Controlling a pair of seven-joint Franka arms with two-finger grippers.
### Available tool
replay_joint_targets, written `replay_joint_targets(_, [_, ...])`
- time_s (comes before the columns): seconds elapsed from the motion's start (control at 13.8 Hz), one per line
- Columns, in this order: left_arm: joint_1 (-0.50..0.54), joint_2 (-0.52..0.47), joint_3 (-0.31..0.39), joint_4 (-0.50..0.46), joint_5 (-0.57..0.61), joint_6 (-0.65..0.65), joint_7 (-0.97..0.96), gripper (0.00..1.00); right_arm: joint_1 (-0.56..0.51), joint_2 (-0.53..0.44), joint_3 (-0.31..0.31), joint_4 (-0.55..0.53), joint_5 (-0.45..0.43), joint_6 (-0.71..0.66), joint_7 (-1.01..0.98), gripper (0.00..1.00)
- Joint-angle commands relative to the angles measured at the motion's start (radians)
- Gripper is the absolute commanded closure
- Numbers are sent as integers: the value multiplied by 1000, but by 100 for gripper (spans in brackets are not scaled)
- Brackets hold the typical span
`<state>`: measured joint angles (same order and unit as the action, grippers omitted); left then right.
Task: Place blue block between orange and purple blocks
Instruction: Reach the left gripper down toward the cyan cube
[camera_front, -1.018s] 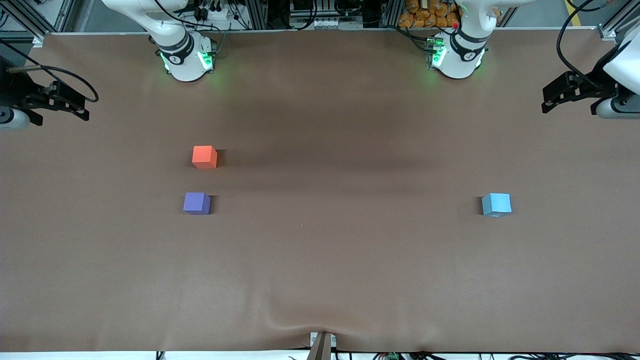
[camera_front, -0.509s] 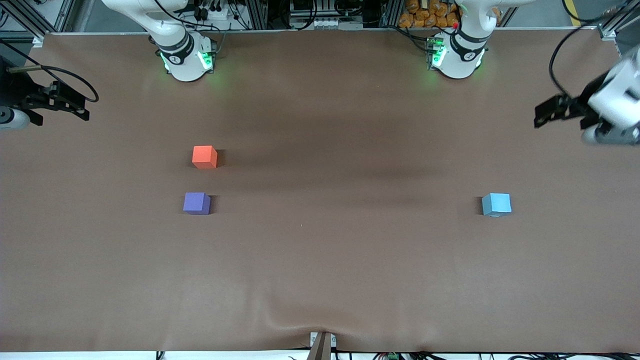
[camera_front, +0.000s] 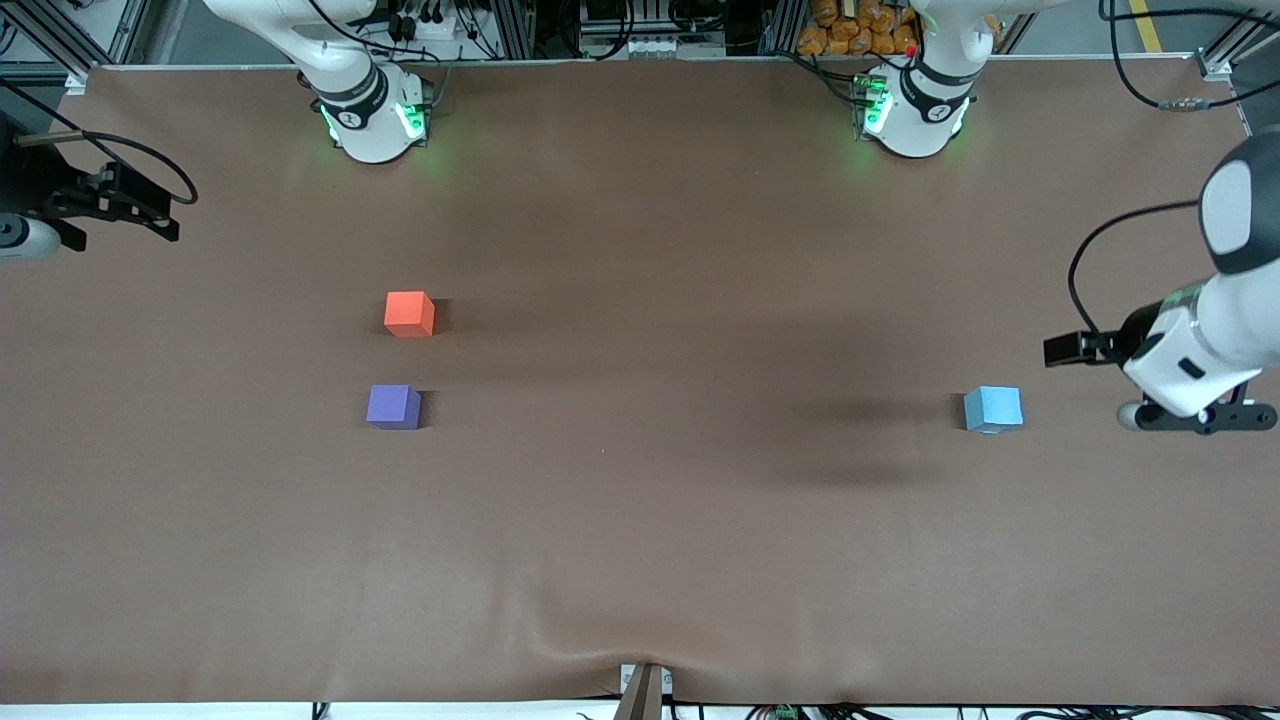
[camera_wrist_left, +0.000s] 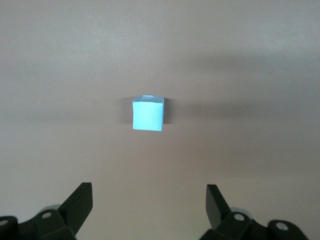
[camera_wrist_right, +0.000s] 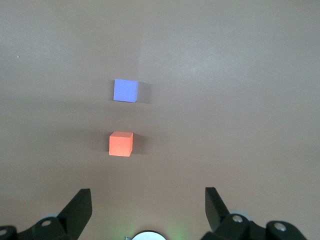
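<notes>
Both pincers wide apart and empty: left pincer (camera_wrist_left: 149, 202) over table near blue block (camera_wrist_left: 148, 113), right pincer (camera_wrist_right: 148, 204) waiting.

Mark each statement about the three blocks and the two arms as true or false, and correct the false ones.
1. The blue block lies between the orange block and the purple block. False: it sits alone toward the left arm's end.
2. The purple block is nearer the front camera than the orange. True.
3. The left gripper grips the blue block. False: its jaws are open, apart from it.
4. The right gripper is open. True.
</notes>
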<state>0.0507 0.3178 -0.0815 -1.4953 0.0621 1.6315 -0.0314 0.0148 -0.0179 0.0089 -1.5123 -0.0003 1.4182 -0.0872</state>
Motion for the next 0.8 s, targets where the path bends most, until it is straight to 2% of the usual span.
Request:
replay_joint_targets(0.0, [15, 43, -6, 18, 21, 5, -4, 0, -9, -25, 6, -20, -6, -5, -12, 0])
replay_joint_targets(0.29, [20, 81, -4, -25, 42, 39, -4, 0, -19, -24, 6, -20, -3, -10, -12, 0])
replay_joint_targets(0.58, [21, 86, -4, -153, 125, 215, -16, 0, -24, -25, 6, -20, -3, -12, -12, 0])
replay_joint_targets(0.73, [38, 92, -6, -190, 127, 252, -19, 0, -24, -24, 6, -20, -3, -10, -12, 0])
